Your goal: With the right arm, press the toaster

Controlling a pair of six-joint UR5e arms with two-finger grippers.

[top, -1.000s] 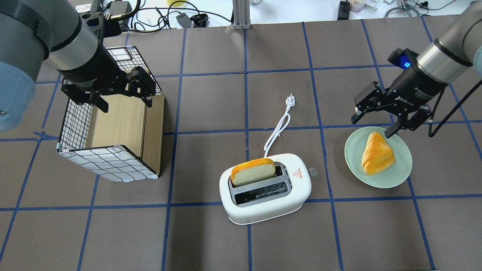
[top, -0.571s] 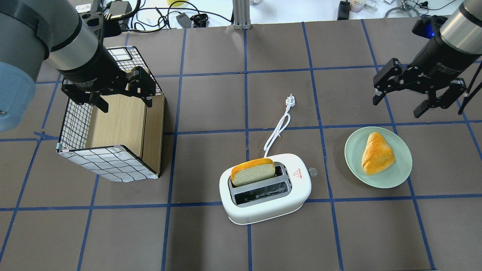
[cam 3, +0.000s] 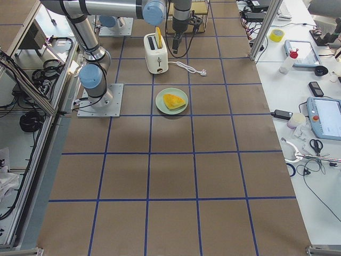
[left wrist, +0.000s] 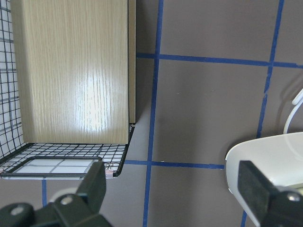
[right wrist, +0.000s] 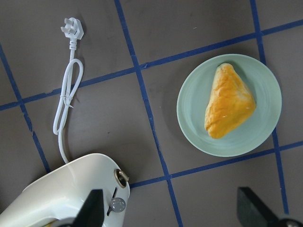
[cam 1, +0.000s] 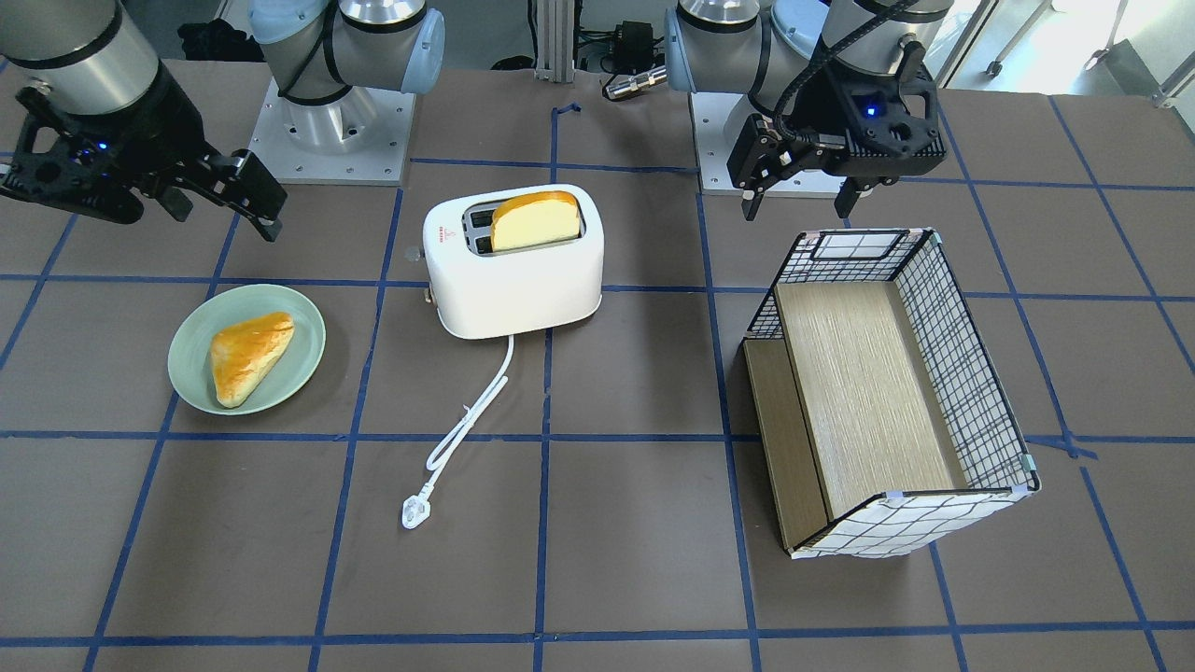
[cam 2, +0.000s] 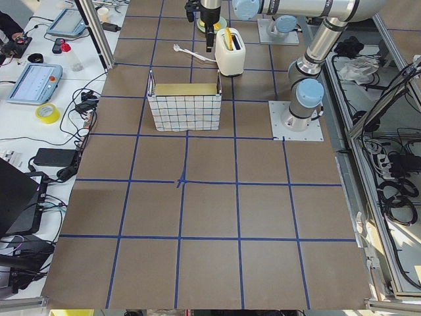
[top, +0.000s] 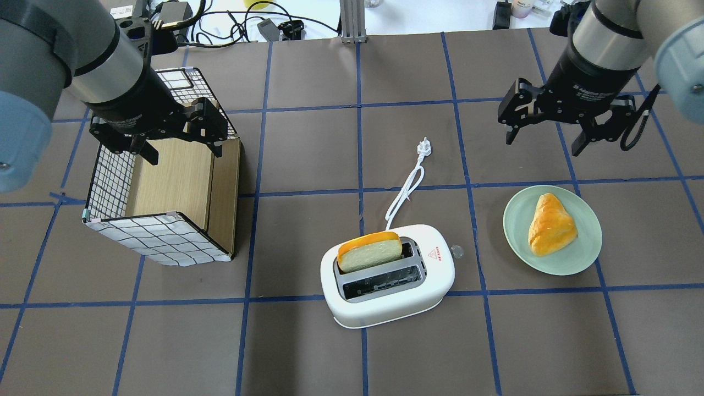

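Note:
The white toaster (top: pixel 388 286) stands near the table's middle with a bread slice (top: pixel 368 252) upright in its far slot. Its lever knob (top: pixel 456 252) is on the end facing the plate, and it also shows in the right wrist view (right wrist: pixel 118 204). Its cord runs back to a plug (top: pixel 424 146). My right gripper (top: pixel 543 142) is open and empty, hanging in the air beyond the plate and to the far right of the toaster, well apart from it. My left gripper (top: pixel 184 154) is open and empty above the checkered box.
A green plate (top: pixel 586 258) with a golden pastry (top: pixel 550 224) lies right of the toaster. The checkered wire-pattern box (top: pixel 165 239) with a wooden inside stands at the left. Bench clutter lies beyond the table's far edge.
My right gripper has risen from the plate's far edge, swung out to the right, then come back left and turned. The left arm, toaster and plate have not moved.

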